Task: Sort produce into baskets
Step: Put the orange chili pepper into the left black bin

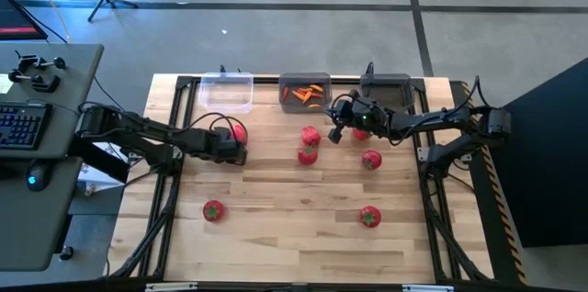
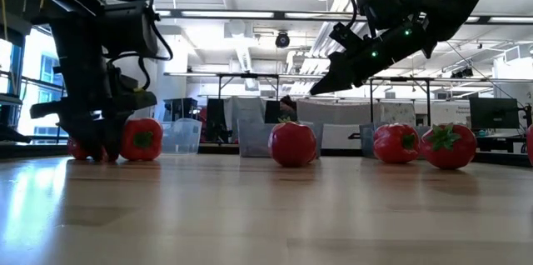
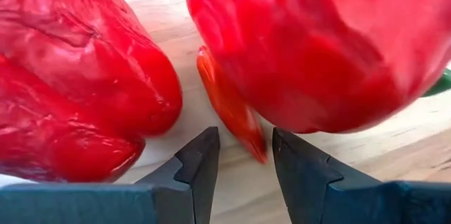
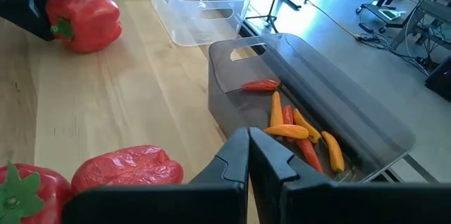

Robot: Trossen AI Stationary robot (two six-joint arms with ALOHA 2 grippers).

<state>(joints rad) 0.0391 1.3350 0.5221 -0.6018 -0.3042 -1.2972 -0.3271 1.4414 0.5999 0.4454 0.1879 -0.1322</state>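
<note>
Wooden table (image 1: 276, 237) fills the middle of the high view, framed by dark rails. Left arm reaches in from the left side, low over the boards; right arm comes from the right, raised above the table's far half. Along the far edge sit three baskets in a row: clear basket (image 1: 226, 91) at left, middle grey basket (image 1: 305, 93) holding orange and red chili peppers (image 4: 299, 131), right grey basket (image 1: 387, 89) partly under the right arm. Left gripper (image 3: 243, 164) is down at the table just in front of the clear basket, fingers parted a little with a narrow gap, holding nothing; two red peppers (image 3: 317, 41) lie directly ahead of the tips, and a thin orange-red piece (image 3: 229, 104) lies on the wood between them, its end reaching toward the gap. In the low view one pepper sits just beside that gripper on the table. Right gripper (image 4: 248, 155) hangs in the air near the middle grey basket, fingers pressed together, empty. Another pepper lies near the table's centre, against a tomato. Other tomatoes with green tops are scattered: one near centre-right (image 1: 370, 159), one front-left (image 1: 213, 210), one front-right (image 1: 369, 217).
</note>
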